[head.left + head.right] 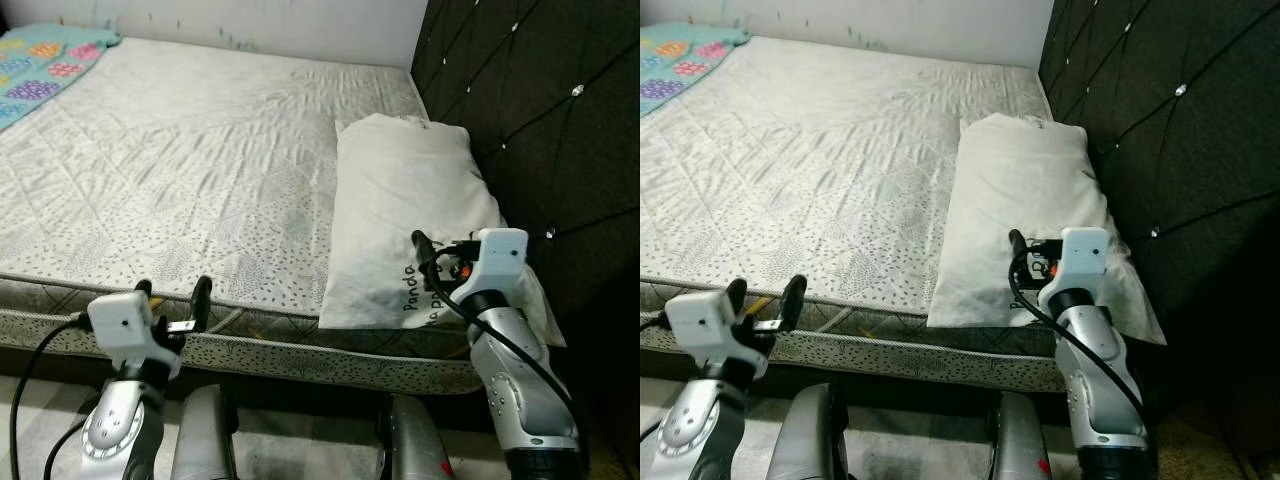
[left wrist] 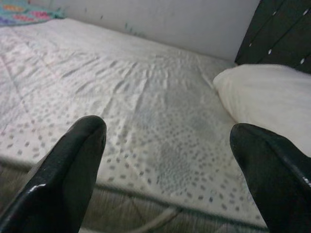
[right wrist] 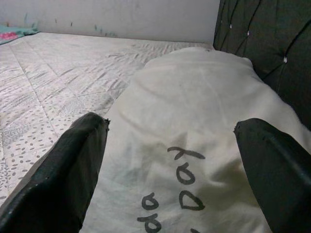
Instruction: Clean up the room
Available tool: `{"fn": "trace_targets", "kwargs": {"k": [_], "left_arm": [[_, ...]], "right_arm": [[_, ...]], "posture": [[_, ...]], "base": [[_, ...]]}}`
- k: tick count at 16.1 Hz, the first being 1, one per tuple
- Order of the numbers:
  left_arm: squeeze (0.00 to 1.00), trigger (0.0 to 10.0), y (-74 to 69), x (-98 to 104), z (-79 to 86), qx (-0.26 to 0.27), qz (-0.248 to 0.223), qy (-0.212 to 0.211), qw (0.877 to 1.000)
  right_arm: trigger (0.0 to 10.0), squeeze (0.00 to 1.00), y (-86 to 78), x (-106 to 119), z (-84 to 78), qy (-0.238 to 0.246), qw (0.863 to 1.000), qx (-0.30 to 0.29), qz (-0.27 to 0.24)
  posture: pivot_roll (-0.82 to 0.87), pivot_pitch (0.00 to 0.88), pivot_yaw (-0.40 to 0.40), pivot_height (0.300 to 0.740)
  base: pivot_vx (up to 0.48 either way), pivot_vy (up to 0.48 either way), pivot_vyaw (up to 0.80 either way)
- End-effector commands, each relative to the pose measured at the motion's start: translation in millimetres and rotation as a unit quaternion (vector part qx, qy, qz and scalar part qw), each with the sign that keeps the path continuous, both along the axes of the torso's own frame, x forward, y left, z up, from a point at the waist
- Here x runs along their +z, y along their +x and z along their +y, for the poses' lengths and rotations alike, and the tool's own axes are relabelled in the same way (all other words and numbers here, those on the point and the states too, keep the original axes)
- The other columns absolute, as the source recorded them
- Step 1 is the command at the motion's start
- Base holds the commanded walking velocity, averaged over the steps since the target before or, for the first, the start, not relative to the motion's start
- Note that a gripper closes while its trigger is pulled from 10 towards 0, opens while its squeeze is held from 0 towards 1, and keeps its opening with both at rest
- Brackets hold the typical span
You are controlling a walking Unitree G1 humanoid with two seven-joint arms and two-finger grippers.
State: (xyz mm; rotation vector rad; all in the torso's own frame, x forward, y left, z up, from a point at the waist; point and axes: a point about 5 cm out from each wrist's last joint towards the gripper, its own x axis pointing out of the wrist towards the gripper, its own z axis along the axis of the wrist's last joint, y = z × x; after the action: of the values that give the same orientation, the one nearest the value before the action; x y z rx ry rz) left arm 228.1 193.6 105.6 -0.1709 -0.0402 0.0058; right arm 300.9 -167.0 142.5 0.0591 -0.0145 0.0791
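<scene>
Bed (image 1: 200, 170): bare mattress with a pale quilted cover printed in small grey specks, its near edge running across the head views just ahead of both arms. Pillow (image 1: 410, 215): 1 item, white, lying on the mattress at the robot's right, its right side against the dark tufted headboard (image 1: 540, 110); handwritten dark lettering on its near end, partly hidden behind the right arm; its near corner overhangs the mattress edge. Blanket (image 1: 45, 60): 1 item, turquoise with coloured patches, at the far left corner of the bed, well apart from the pillow. Wall (image 1: 300, 20): light, plain, behind the far side of the bed. Left gripper (image 1: 172, 297): raised just in front of the near mattress edge, jaws spread apart and holding nothing; the left wrist view shows its 2 black fingers (image 2: 68, 170) wide apart with the speckled mattress between them and the pillow off to one side. Right gripper (image 3: 170, 170): at the near end of the pillow, jaws spread wide and empty; the right wrist view shows the 2 black fingers (image 3: 63, 174) on either side of the pillow's lettered end, close above it, contact not clear. Floor (image 1: 300, 440): pale, seen between the robot's legs below the bed.
</scene>
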Motion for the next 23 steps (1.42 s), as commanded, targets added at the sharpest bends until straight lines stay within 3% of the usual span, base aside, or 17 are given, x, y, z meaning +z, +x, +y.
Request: {"fn": "trace_targets", "kwargs": {"k": [1,6,13,20,23], "left_arm": [[0.0,10.0,0.1,0,-1.9,-0.002,0.002,0.004,1.0],[0.0,10.0,13.5,4,-9.1,-0.026,-0.002,0.004,1.0],[0.0,10.0,17.3,6,-12.0,-0.035,-0.006,0.004,0.999],[0.0,10.0,18.2,5,-14.1,-0.041,-0.003,0.004,0.999],[0.0,10.0,23.1,7,-14.6,-0.044,-0.007,0.005,0.999]], "right_arm": [[10.0,0.0,2.5,1,-1.8,0.005,1.0,-0.006,0.004],[10.0,0.0,4.8,6,1.7,0.008,1.0,-0.006,-0.006],[10.0,0.0,3.5,3,1.5,0.008,1.0,-0.008,-0.002],[10.0,0.0,3.5,2,3.4,-0.005,1.0,-0.004,-0.006],[10.0,0.0,2.8,3,4.1,-0.008,1.0,-0.002,-0.011]], "posture": [[0.0,0.0,-0.041,0.532],[-0.03,0.0,-0.015,0.532],[-0.03,0.0,-0.023,0.584],[-0.03,0.0,-0.005,0.588],[-0.04,0.0,-0.004,0.622]], "base": [[0.0,0.0,0.0],[0.0,0.0,-0.29],[0.0,0.0,-0.19],[0.0,0.0,0.0],[0.0,0.0,0.0]]}}
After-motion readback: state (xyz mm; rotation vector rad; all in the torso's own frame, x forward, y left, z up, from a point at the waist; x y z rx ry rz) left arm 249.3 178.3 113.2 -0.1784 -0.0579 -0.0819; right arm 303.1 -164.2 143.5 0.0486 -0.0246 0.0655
